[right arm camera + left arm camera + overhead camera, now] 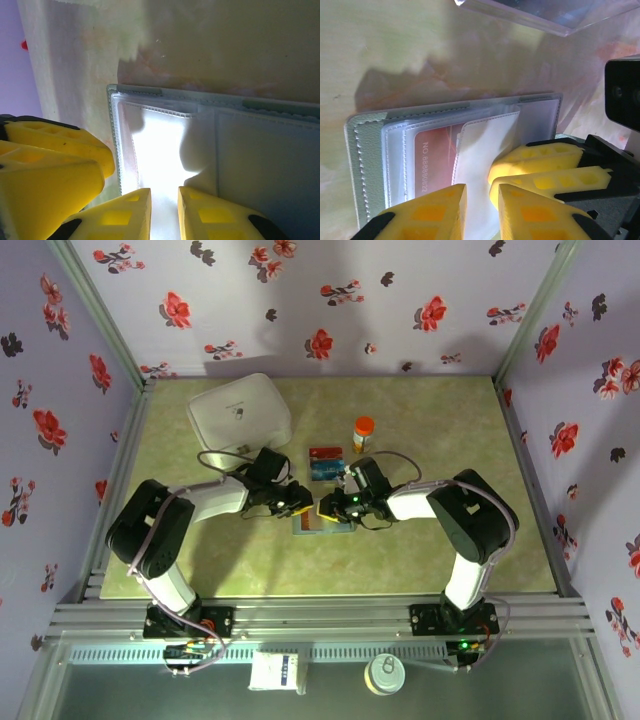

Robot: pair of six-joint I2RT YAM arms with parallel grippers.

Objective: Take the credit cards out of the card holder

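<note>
The card holder (318, 526) lies open on the table under both grippers, its grey-blue cover (369, 150) edged with clear pockets (260, 165). A red credit card (433, 160) sits inside one pocket. Another red card (326, 452) and a blue-teal card (324, 470) lie loose on the table just beyond the holder. My left gripper (481, 191) is over the pockets with its jaws a narrow gap apart and a white pocket sheet showing between them. My right gripper (164, 194) faces it from the other side, jaws also slightly apart over a clear pocket. Its fingers (540, 165) almost touch the left ones.
An orange-capped bottle (363, 433) stands right of the loose cards. A big white lidded case (240, 412) sits at the back left. A clear plastic box edge (545, 17) lies close beyond the holder. Flowered walls enclose the table.
</note>
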